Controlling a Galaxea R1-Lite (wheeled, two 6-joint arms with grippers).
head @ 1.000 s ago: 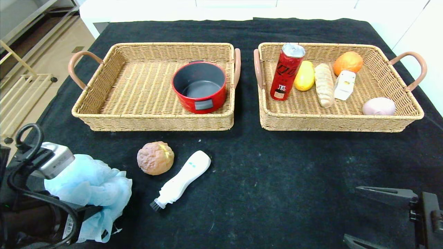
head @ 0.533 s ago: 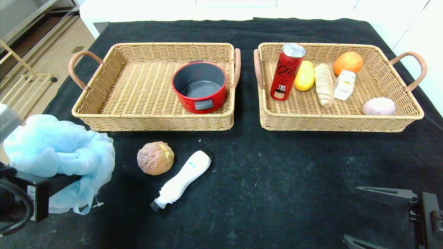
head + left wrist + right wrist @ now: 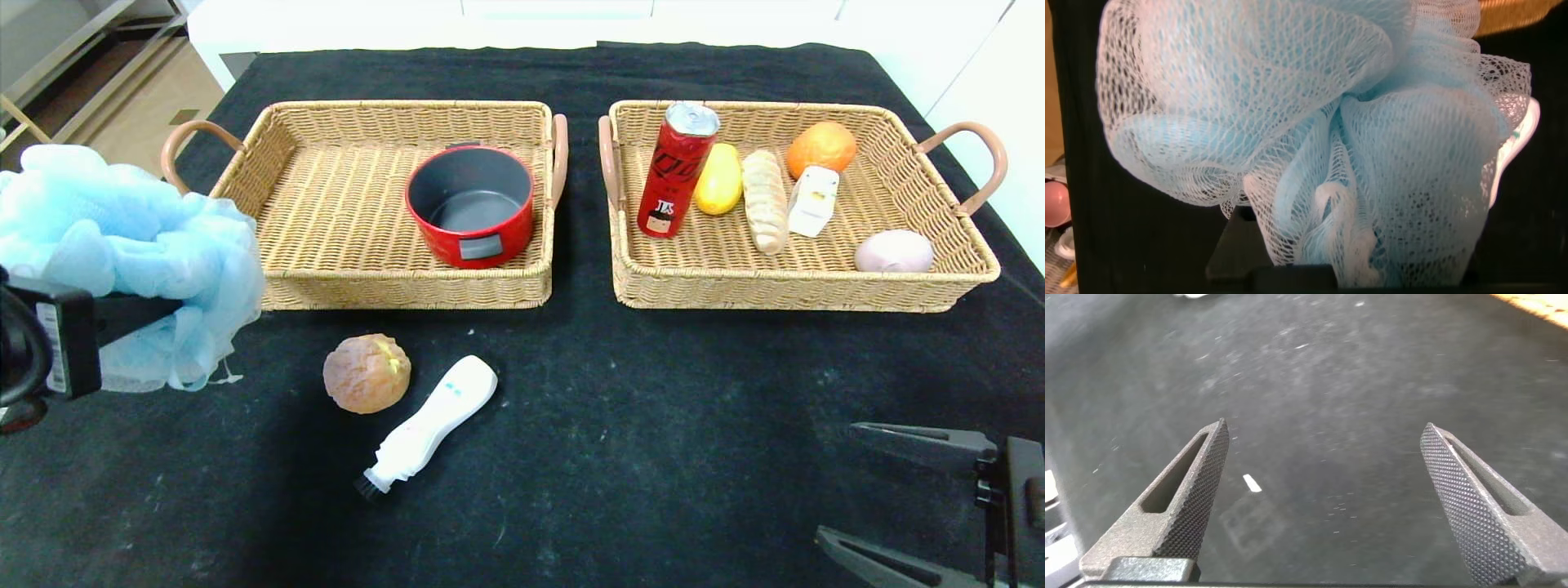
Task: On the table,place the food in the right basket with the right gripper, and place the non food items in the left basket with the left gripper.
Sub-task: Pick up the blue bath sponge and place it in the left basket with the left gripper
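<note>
- On the black cloth-covered table (image 3: 653,425), two woven wicker baskets with brown handles stand side by side, near each other but not touching.
- The left wicker basket (image 3: 326,282) holds only a red round pot with a grey inside (image 3: 471,204), which stands upright near its right wall.
- The right wicker basket (image 3: 963,269) holds a red drink can (image 3: 678,169) standing upright, a yellow oval fruit (image 3: 718,189) just beside it, a pale bread loaf (image 3: 764,211), an orange round fruit (image 3: 821,148), a small white carton (image 3: 813,201) and a pink egg-shaped item (image 3: 894,251).
- In front of the left basket, a brown round bun (image 3: 366,372) lies on the cloth, and a white plastic brush with short dark bristles (image 3: 429,425) lies just beside it, at a slant.
- The light blue mesh bath sponge (image 3: 131,253) is up off the table at the far left, before the left basket's left handle and partly covering it.
- The sponge is puffy, with many loose net folds; in the left wrist view (image 3: 1315,139) it fills nearly the whole picture.
- The left gripper (image 3: 122,314) pinches the sponge; one dark finger (image 3: 135,309) shows under the mesh.
- The right gripper (image 3: 1327,506) is low at the near right over bare cloth, its fingers spread wide with nothing between.
</note>
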